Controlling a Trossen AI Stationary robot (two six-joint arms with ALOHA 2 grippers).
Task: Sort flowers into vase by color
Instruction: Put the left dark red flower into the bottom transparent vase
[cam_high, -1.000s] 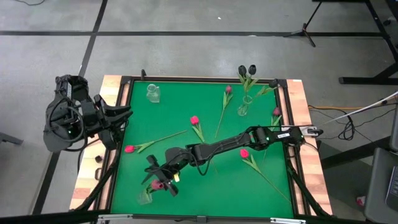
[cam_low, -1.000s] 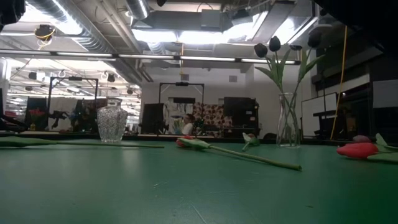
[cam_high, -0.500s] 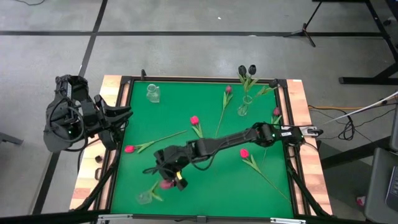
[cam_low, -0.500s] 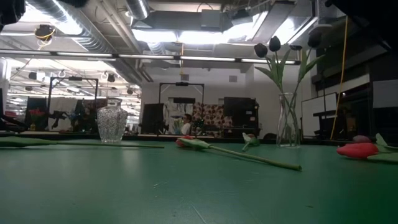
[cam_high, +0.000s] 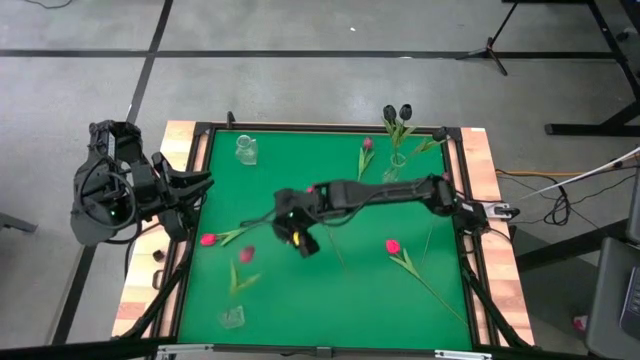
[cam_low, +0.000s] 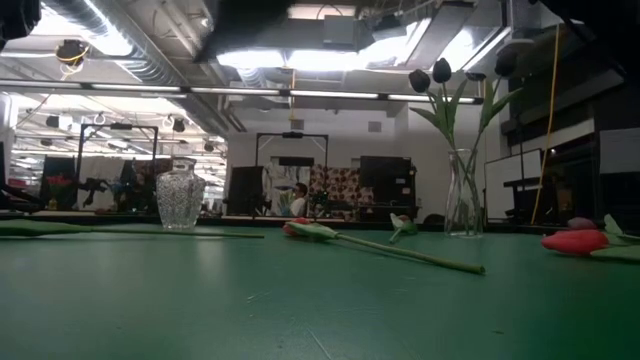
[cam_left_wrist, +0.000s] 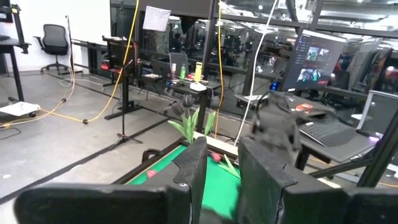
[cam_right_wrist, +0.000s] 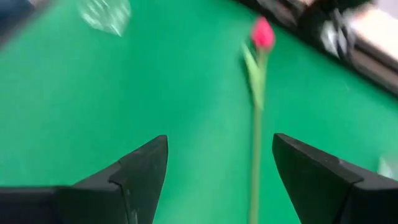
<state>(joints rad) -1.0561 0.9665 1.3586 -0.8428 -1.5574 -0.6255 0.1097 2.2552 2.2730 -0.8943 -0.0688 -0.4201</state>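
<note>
Green surface scattered with flowers; right fingers spread wide, empty, left fingers narrowly parted, empty. A rushed descent could nudge the stem sideways.

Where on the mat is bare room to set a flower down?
Bare green lies between the cut-glass vase and the right pincer, and along the near edge right of the small vase. Crowded: around the black-tulip vase.

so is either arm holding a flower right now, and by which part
No. The right gripper is open over the mat with nothing between its fingers. The left gripper waits off the table's left edge, its narrow gap showing no flower.
</note>
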